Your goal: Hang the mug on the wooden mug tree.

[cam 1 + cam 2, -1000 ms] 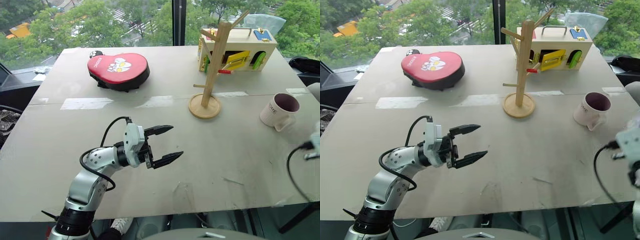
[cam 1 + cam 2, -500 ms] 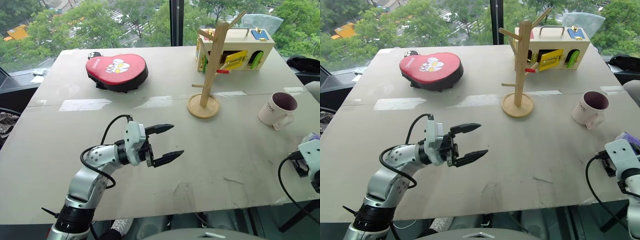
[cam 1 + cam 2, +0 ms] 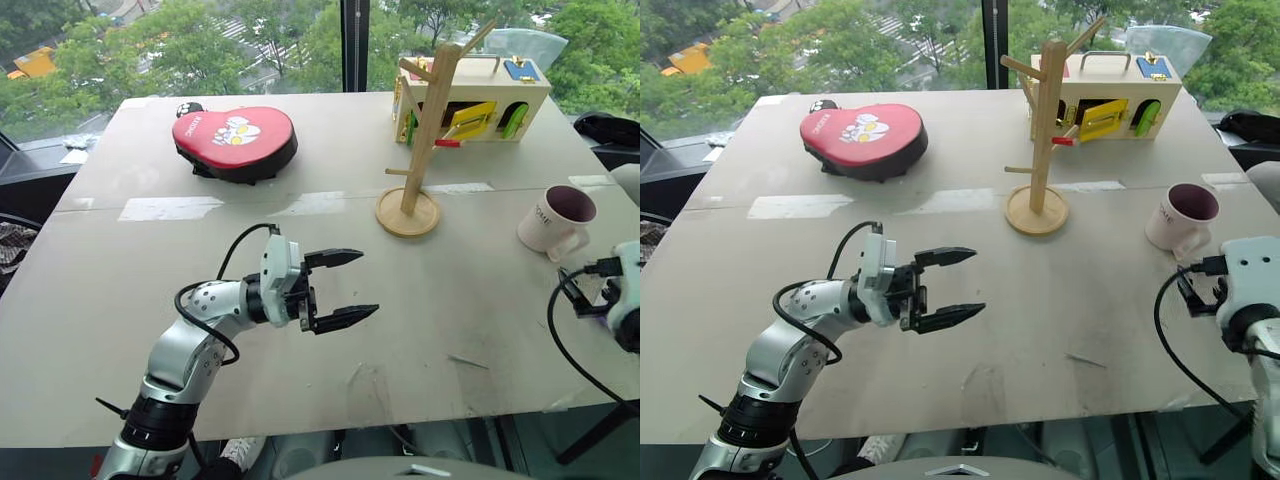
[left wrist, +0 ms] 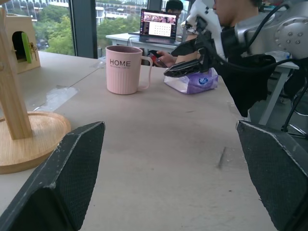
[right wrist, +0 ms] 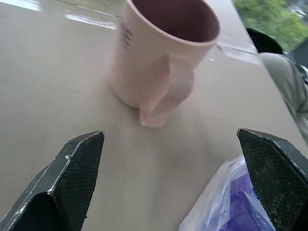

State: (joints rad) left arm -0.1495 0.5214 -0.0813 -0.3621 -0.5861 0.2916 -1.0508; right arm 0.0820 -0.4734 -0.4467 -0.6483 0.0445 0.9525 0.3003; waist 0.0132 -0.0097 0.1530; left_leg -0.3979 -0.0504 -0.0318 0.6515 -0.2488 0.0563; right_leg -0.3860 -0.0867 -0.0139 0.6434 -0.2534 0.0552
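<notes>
The pink mug (image 3: 556, 219) with a maroon inside stands upright near the table's right edge, its handle turned toward my right gripper (image 5: 168, 187). That gripper is open, a short way in front of the mug and touching nothing; the left wrist view shows it (image 4: 169, 61) beside the mug (image 4: 124, 70) with its jaws apart. The wooden mug tree (image 3: 424, 130) stands on its round base (image 3: 408, 214) at the table's middle back, left of the mug. My left gripper (image 3: 368, 284) hovers open and empty over the near middle of the table, pointing right.
A purple-and-white packet (image 5: 233, 209) lies on the table just beside my right gripper. A pale wooden box (image 3: 480, 95) with coloured latches stands behind the tree. A red heart-shaped pad (image 3: 235, 140) lies at the back left. A person with a laptop (image 4: 159, 24) sits beyond the table.
My right hand has moved in from the table's right edge toward the mug. The left arm has hardly moved.
</notes>
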